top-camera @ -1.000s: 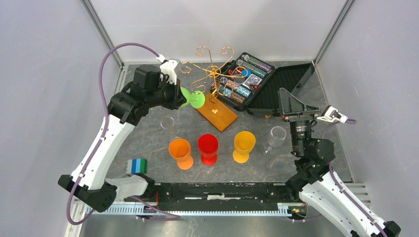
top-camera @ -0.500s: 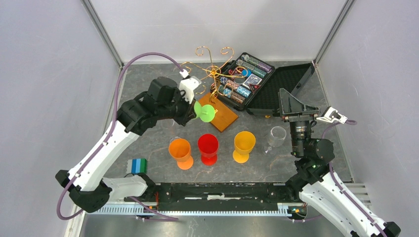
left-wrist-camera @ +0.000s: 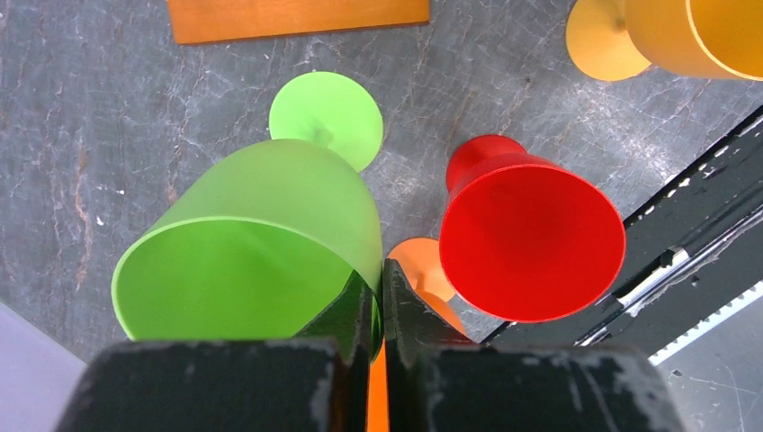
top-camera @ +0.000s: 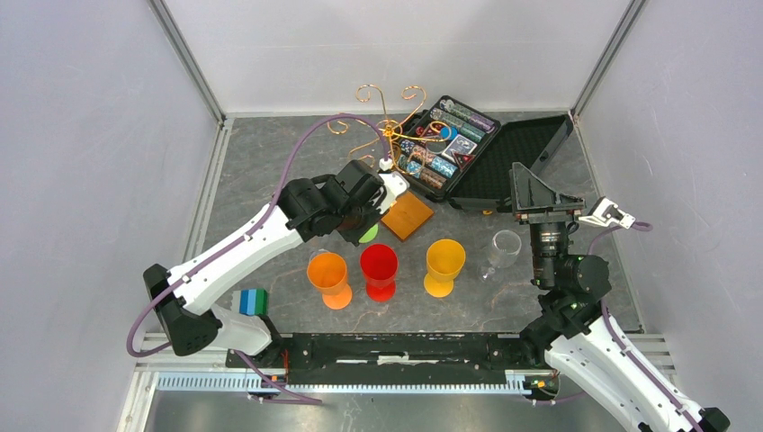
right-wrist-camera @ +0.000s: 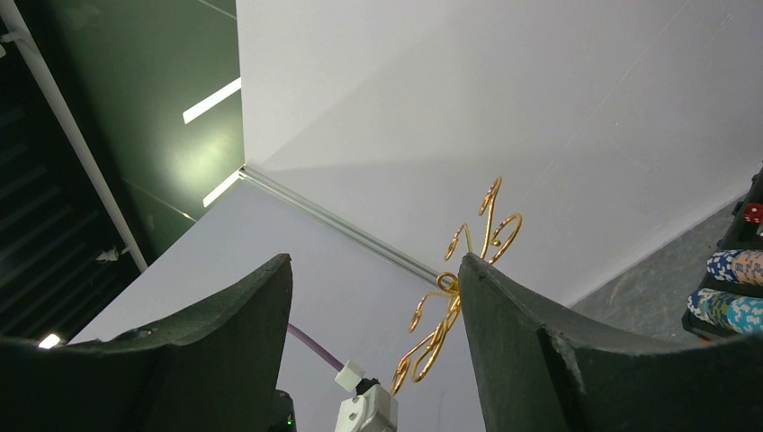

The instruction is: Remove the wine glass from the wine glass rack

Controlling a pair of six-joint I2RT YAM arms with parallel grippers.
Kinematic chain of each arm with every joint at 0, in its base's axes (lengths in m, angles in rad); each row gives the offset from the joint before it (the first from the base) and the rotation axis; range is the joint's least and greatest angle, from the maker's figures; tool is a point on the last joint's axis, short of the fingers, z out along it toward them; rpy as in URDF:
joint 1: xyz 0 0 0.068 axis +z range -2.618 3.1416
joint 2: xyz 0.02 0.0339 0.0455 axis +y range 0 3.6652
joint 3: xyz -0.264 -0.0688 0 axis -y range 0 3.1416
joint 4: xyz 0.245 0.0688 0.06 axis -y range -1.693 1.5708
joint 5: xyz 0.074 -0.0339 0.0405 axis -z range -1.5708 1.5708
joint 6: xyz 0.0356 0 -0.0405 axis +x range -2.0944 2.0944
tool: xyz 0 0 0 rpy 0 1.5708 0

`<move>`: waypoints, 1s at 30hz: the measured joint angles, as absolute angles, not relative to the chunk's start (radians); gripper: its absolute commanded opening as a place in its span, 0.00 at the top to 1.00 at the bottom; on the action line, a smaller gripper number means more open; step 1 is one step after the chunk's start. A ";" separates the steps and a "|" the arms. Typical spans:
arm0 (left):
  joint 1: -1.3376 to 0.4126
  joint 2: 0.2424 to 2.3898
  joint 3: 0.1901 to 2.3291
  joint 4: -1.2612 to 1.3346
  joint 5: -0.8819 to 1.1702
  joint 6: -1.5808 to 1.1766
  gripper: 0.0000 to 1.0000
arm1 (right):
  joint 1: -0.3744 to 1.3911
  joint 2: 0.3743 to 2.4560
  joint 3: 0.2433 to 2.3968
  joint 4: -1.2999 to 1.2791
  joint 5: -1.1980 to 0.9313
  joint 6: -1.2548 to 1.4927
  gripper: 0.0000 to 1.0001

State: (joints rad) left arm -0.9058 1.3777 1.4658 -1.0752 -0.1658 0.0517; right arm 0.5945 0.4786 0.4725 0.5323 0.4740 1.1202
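Note:
My left gripper (top-camera: 367, 214) is shut on the rim of a green wine glass (top-camera: 369, 235), one finger inside the bowl and one outside. In the left wrist view the green wine glass (left-wrist-camera: 261, 234) hangs tilted from my left gripper (left-wrist-camera: 380, 301), its foot (left-wrist-camera: 328, 112) close to the grey table. The wine glass rack (top-camera: 389, 126), gold wire on an orange-brown wooden base (top-camera: 409, 216), stands just behind, with no glass on it. My right gripper (top-camera: 538, 191) is open and empty, pointing up at the right. The rack (right-wrist-camera: 459, 288) also shows between its fingers in the right wrist view.
An orange glass (top-camera: 329, 277), a red glass (top-camera: 379, 268) and a yellow glass (top-camera: 444, 264) stand in a row in front. A clear glass (top-camera: 503, 248) stands at the right. An open black case (top-camera: 454, 147) lies behind. A blue-green block (top-camera: 253, 301) sits front left.
My left arm has swung right and toward the front with the green glass, away from the rack's arms, down to just behind the red glass. The right arm has not moved.

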 measured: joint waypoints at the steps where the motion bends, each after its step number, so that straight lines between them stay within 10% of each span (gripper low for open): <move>1: -0.906 1.378 1.465 -1.076 -0.175 0.052 0.96 | 0.595 0.479 0.472 0.530 0.474 1.120 0.28; 30: -0.906 1.403 1.334 -1.014 -0.174 0.027 0.92 | 0.595 0.459 0.467 0.507 0.484 1.120 0.28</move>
State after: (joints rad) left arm -0.9058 1.4029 1.3338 -1.0138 -0.1741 0.0265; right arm 0.5945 0.4587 0.4667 0.5068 0.4839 1.1198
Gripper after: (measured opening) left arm 0.076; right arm 0.721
